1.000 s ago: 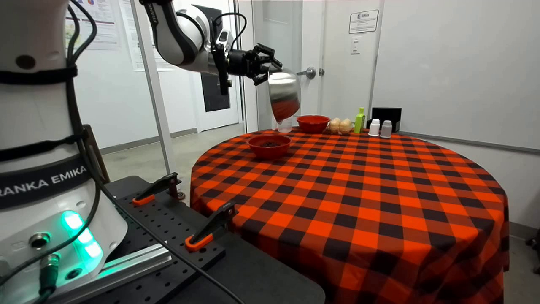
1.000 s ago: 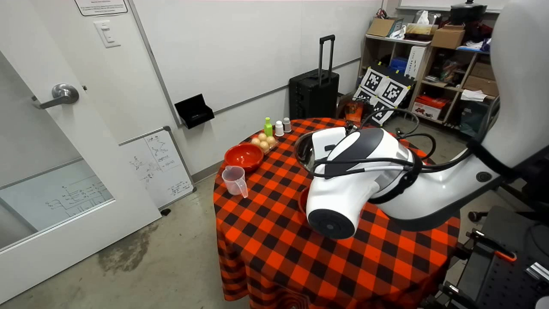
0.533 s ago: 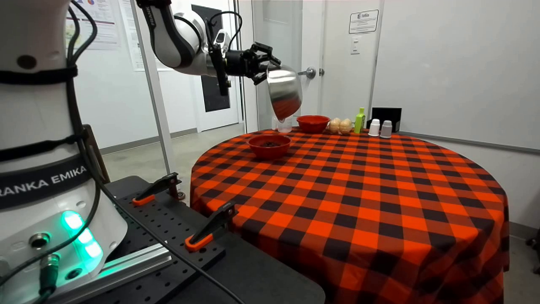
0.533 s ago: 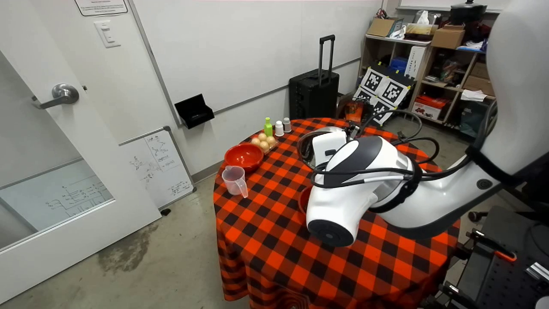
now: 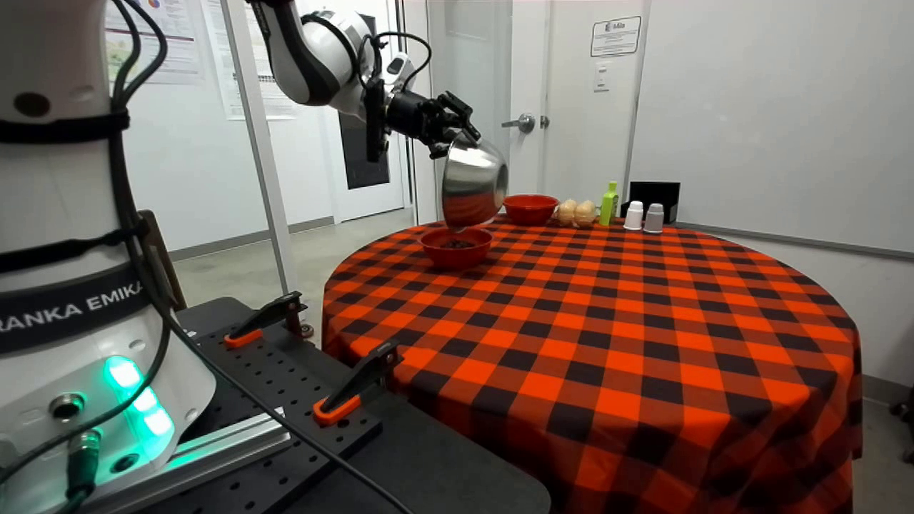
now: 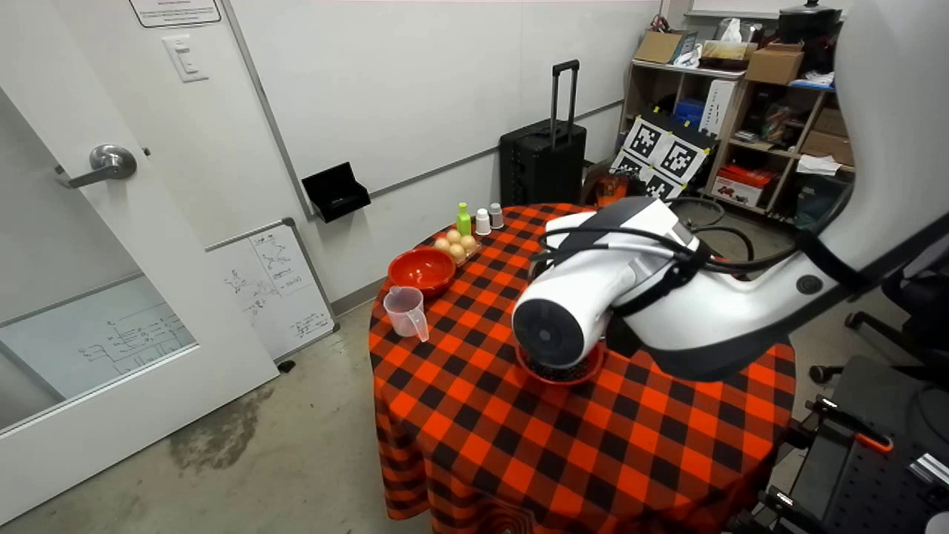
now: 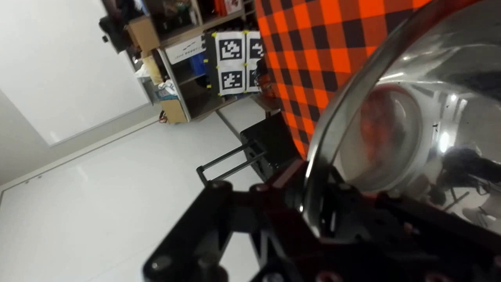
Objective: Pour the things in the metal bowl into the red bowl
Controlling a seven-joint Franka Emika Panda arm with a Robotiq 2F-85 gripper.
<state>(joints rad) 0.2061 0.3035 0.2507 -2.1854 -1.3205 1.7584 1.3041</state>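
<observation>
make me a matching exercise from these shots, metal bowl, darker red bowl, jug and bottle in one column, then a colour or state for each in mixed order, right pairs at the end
Things:
1. metal bowl
2. darker red bowl
3. jug
4. bottle

Colours and states:
A. lime green, standing upright
B. tilted, held by the gripper
C. see-through
D. on the cloth with dark bits in it

Right pairs: 1-B, 2-D, 3-C, 4-A

Both exterior views share the bench [image 5: 643, 343]: low across it, base [image 5: 57, 207] at nine o'clock, and steeply down, arm [image 6: 726, 311] at three; the tilted wrist view peers closely into the metal bowl [image 7: 426, 113].
</observation>
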